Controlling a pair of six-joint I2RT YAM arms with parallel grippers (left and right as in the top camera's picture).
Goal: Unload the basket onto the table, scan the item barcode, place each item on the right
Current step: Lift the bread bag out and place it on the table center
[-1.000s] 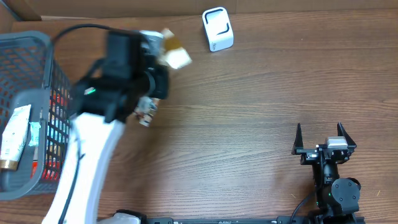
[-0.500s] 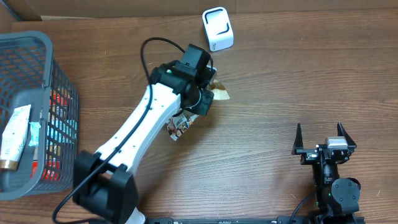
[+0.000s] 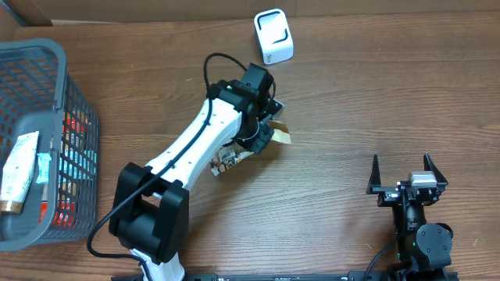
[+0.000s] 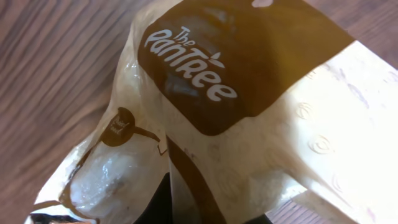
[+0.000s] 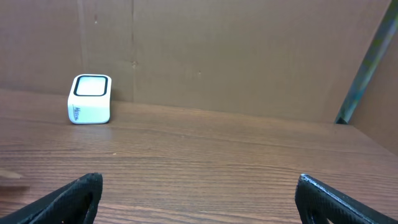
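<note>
Two arms at a wooden table (image 3: pixel 351 94). On the left, reaches from the near edge toward the middle, left gripper (image 3: pixel 264 133) clamped tight on a crinkled snack packet (image 3: pixel 226 161). Holds that packet near the middle of the table, nearer than the white scanner (image 3: pixel 273 37) and apart from it. From the left wrist, fills the view with the packet (image 4: pixel 249 143): cream and brown, "The Pantree" in white letters on a brown patch, clear film at the lower left. On the right, rests at the near edge with the right gripper (image 3: pixel 401 165) spread wide, gripping nothing. Looks out from there between dark fingers (image 5: pixel 78 196) across the wood to the scanner (image 5: pixel 91 99), far left, in front of a cardboard wall (image 5: pixel 217 56). At the table's left edge, a grey wire basket (image 3: pixel 47 55) with a white tube (image 3: pixel 17 168) and red packs (image 3: pixel 72 125) inside.
</note>
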